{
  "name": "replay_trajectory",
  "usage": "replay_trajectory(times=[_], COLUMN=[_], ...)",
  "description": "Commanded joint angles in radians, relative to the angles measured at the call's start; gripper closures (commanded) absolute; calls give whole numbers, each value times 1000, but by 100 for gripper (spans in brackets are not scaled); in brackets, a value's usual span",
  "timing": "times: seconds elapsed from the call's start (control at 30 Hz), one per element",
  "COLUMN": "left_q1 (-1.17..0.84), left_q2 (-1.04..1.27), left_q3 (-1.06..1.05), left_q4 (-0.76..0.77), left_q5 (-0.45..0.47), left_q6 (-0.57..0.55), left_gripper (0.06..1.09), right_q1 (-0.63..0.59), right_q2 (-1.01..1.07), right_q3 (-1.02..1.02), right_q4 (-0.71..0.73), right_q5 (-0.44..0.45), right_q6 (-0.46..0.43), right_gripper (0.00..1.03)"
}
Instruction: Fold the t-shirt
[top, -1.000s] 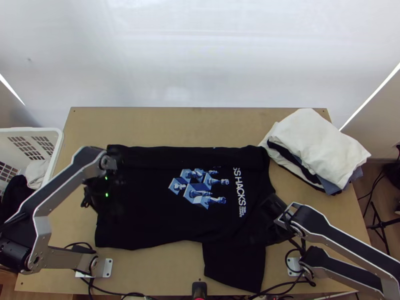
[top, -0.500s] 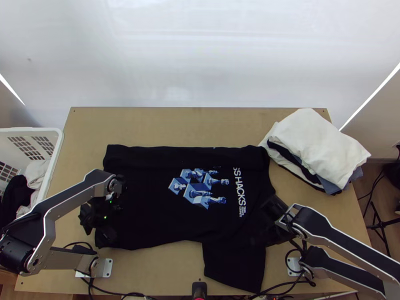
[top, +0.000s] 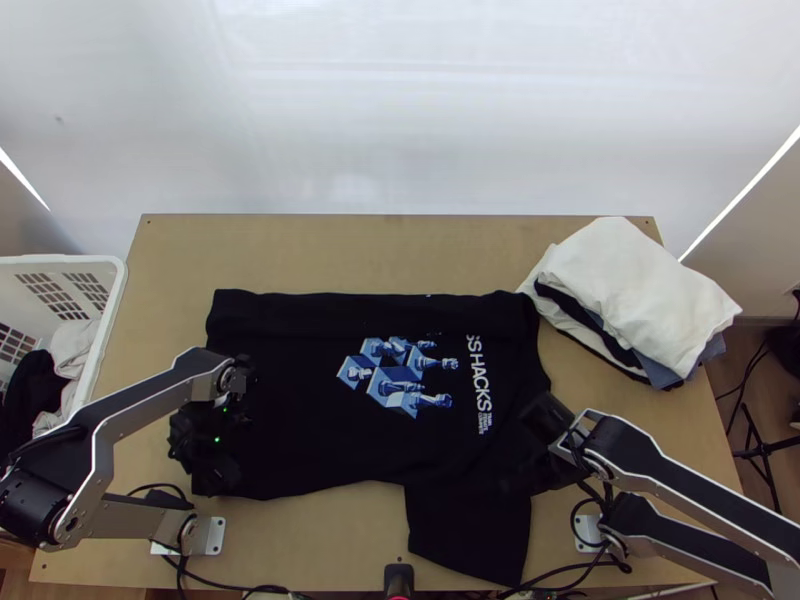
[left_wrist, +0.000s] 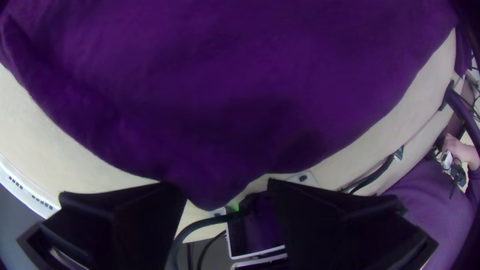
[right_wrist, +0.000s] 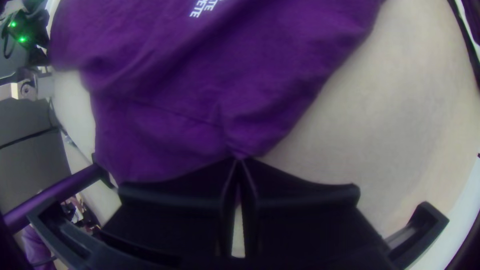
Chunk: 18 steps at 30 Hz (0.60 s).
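So the white laundry basket (top: 112, 300) is off the bench's (top: 330, 250) 9 o'clock side, with black cloth (top: 30, 395) and some pale cloth (top: 72, 345) in it. The black t-shirt (top: 320, 430) lies mostly spread mid-bench, its 12 o'clock side folded in, one sleeve out toward 5. The left gripper (top: 218, 474) is at the shirt's 7 o'clock corner, fingers wide apart, with cloth poking between them; can't tell if they touch it. The right gripper (top: 548, 455) has its fingers clenched on the shirt's edge around 4 o'clock.
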Motion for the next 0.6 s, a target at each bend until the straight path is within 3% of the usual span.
replay_trajectory(times=[0.0,0.07,0.1,0.33,0.57], left_q1=[-1,-1,-1,43,152], left_q2=[-8,-22,-33,-51,-62], left_q3=[-31,-29,-29,0,63], left_q4=[45,62,65,39,27], left_q5=[34,42,42,42,43], left_q6=[-17,-22,-22,3,53], left_gripper=[66,99,104,105,105], right_q1=[2,2,2,-4,-73], right_q2=[-12,-16,-18,-27,-27], right_q3=[2,3,5,17,59], right_q4=[-2,-5,-8,-25,-75], right_q5=[0,0,0,4,38], right_q6=[1,1,1,-17,-122], right_gripper=[99,99,99,99,99])
